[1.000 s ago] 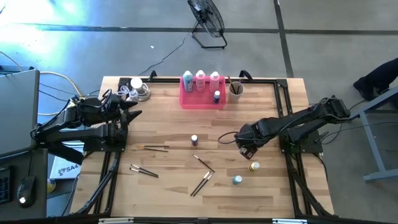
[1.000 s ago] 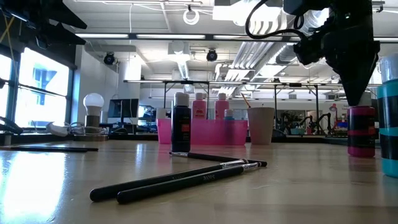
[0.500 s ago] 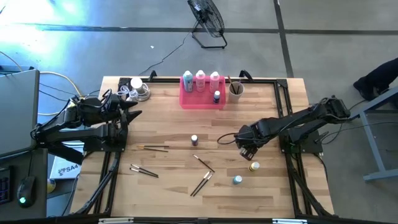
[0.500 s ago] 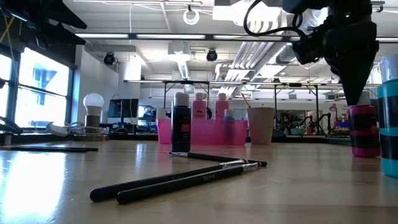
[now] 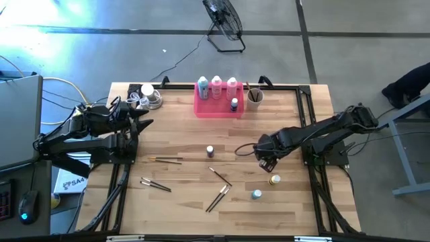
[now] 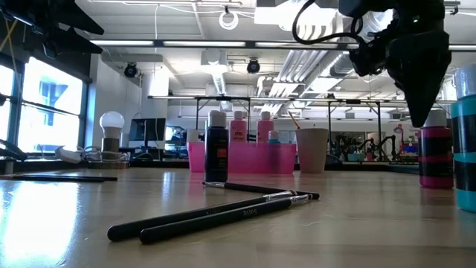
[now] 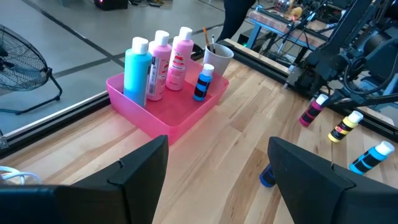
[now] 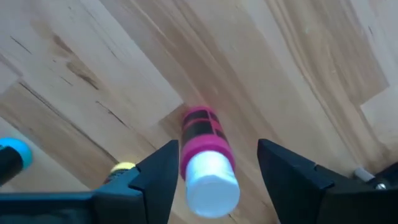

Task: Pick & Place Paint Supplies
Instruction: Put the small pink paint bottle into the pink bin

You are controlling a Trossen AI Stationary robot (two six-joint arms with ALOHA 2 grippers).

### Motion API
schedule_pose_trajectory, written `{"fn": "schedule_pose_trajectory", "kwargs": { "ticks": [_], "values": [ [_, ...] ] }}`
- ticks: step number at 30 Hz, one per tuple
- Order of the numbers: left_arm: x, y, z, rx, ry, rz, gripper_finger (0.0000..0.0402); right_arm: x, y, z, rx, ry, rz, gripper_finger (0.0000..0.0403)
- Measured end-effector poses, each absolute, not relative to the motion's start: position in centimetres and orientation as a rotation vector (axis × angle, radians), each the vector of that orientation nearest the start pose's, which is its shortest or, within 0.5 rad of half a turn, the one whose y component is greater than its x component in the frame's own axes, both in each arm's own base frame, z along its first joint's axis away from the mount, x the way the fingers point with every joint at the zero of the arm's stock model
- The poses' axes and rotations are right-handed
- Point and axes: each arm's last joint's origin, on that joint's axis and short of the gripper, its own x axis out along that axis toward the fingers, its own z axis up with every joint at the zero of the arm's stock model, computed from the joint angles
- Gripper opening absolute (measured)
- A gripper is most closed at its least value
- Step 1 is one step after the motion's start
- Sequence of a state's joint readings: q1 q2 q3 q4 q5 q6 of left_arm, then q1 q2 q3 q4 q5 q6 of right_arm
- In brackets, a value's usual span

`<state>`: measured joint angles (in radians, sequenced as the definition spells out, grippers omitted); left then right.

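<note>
Right hand (image 8: 214, 171) now spread — magenta bottle (image 8: 206, 163) between, yellow bottle (image 8: 122, 168) near

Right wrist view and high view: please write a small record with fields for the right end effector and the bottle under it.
right end effector: open, above the table, fingers on both sides of the bottle, not gripping
small dark pink bottle with white cap: upright on the wooden table, between the open fingers
nearby: small yellow bottle and small teal bottle, on the table
left end effector: open, waiting at the table's left side
</note>
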<state>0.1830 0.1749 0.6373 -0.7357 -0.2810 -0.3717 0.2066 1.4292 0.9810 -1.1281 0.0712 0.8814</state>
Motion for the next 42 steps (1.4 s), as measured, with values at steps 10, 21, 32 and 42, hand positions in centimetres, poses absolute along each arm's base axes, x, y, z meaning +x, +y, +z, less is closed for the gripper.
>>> {"fn": "schedule_pose_trajectory", "kwargs": {
  "ticks": [10,21,32,42],
  "values": [
    [4.24,1.6,28.66,-0.349,0.186,0.507,0.0271,22.19,4.61,21.61,0.474,1.533,-0.515,0.0213],
    [4.24,1.6,28.66,-0.349,0.186,0.507,0.0271,22.05,4.69,21.61,0.494,1.563,-0.494,0.0213],
    [4.24,1.6,28.66,-0.35,0.186,0.507,0.0271,22.09,4.57,21.61,0.463,1.541,-0.523,0.0201],
    [4.24,1.6,28.66,-0.35,0.186,0.507,0.0271,22.05,4.65,21.61,0.482,1.557,-0.503,0.0186]
  ]
}}
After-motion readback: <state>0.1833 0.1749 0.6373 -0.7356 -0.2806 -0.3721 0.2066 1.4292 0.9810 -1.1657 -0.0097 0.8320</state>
